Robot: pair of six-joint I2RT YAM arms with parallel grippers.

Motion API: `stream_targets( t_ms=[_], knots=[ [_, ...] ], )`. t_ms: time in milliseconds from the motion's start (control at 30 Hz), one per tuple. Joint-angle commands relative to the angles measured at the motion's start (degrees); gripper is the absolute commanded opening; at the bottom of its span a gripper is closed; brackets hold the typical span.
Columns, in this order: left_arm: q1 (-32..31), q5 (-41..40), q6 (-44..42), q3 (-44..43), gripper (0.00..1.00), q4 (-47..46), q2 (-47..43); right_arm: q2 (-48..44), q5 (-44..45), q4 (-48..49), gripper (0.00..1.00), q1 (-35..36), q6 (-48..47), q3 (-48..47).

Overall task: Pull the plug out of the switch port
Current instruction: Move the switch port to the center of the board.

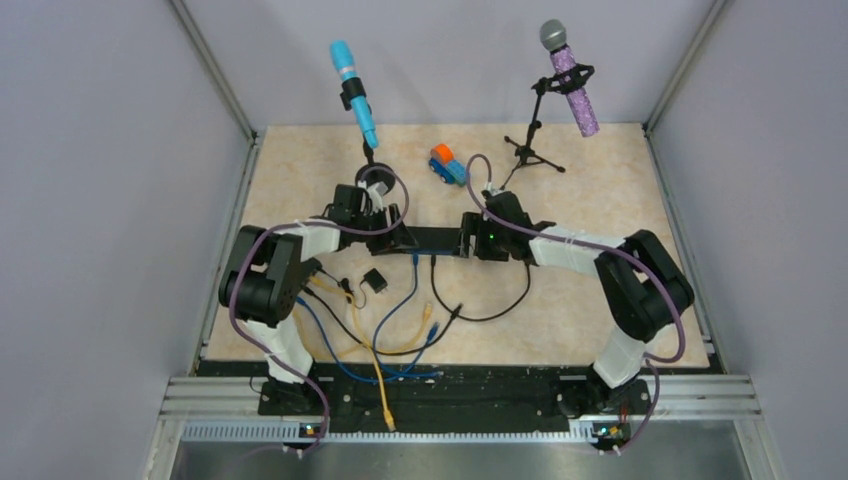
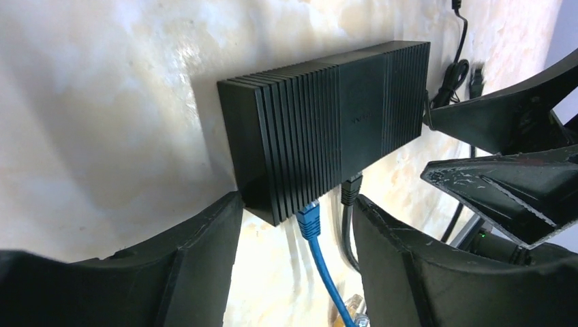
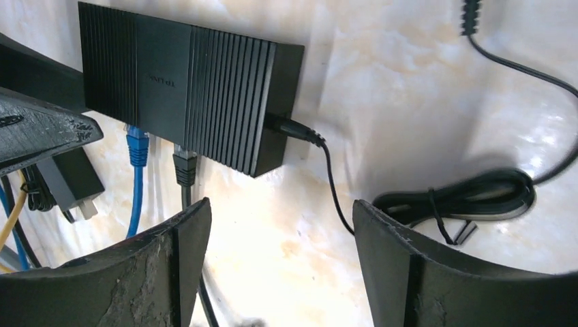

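The left gripper (image 2: 296, 266) is open and empty. The blue plug (image 2: 309, 219) sits in the switch (image 2: 327, 129) just ahead, between its fingers, with a black plug (image 2: 350, 187) crowding it. The right gripper (image 3: 279, 259) is open and empty, with the power cord (image 3: 300, 131) directly ahead.

Sockets hidden on the switch
The switch (image 2: 320, 129) hides its sockets, but the blue plug (image 2: 309, 219) is seen entering at its lower edge; its cable (image 2: 326, 272) runs off the picture's lower edge.
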State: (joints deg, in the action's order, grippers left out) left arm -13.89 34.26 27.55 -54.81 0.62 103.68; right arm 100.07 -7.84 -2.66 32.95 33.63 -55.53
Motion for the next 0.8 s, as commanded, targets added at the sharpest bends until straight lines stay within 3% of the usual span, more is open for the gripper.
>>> stream_targets(
  t_ms=[0,67,233,500,633,767],
  knots=[
    [-0.3,-0.4,0.5,2.1,0.68,1.0,-2.7,-7.0,2.7,-0.1,0.77,-1.1,-0.2,2.0],
    [-0.3,-1.4,-0.2,1.6,0.73,2.5,-3.2,-8.5,3.1,-2.0,0.79,-1.1,-2.0,0.9],
    [-0.2,-5.1,-1.9,-0.5,0.97,6.3,-6.5,-8.6,7.3,-9.8,0.82,-1.1,-9.6,-6.9],
    [0.9,-12.6,-3.8,-0.5,0.99,11.4,-16.3,-2.9,15.0,-17.8,0.84,-1.1,-17.7,-21.1],
    [1.9,-16.2,-4.8,1.4,0.99,13.9,-22.6,0.9,14.6,-19.2,0.84,-1.1,-16.6,-25.5],
    [2.2,-18.2,-6.0,4.5,0.99,16.9,-28.7,4.8,8.3,-19.6,0.80,-1.1,-14.2,-28.7]
  ],
)
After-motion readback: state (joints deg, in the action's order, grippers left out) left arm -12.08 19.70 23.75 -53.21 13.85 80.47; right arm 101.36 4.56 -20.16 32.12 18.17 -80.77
